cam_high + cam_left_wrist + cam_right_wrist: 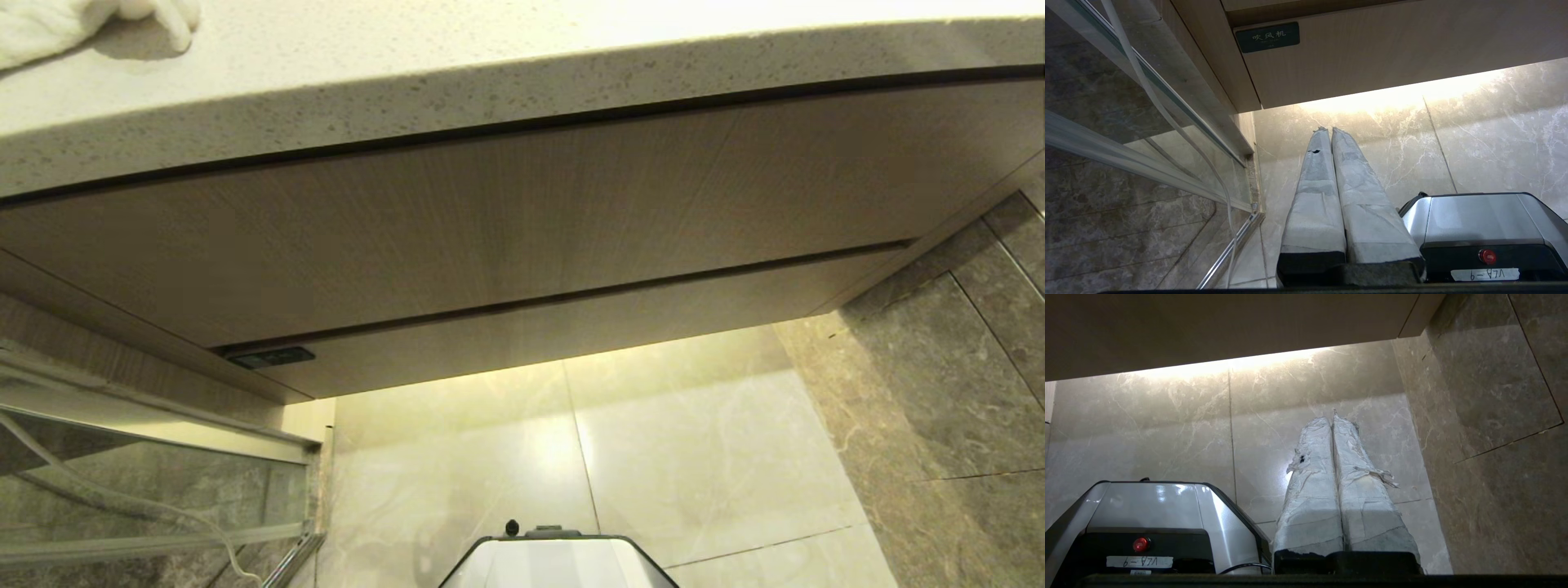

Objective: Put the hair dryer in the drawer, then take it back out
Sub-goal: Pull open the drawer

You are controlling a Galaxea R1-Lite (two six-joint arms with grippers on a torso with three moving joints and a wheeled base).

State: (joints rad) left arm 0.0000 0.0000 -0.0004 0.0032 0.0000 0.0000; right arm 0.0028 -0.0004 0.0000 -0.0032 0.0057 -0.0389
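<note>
The drawer (pixel 571 327) is shut; its low wood-grain front runs under the taller wood panel (pixel 490 212) and carries a small dark label (pixel 269 357). The left wrist view shows that front (pixel 1392 53) and its label (pixel 1267 36) from below. The hair dryer is out of view. My left gripper (pixel 1329 130) hangs low beside my base, pointing at the floor, its taped fingers pressed together with nothing between them. My right gripper (pixel 1331 418) hangs the same way on the other side, shut and empty. Neither arm appears in the head view.
A speckled stone counter (pixel 490 65) tops the cabinet, with a white cloth (pixel 49 24) at its far left. A glass partition with a metal frame (pixel 122 457) stands on the left, a dark marble wall (pixel 939 408) on the right. My silver base (pixel 559 559) stands on pale floor tiles.
</note>
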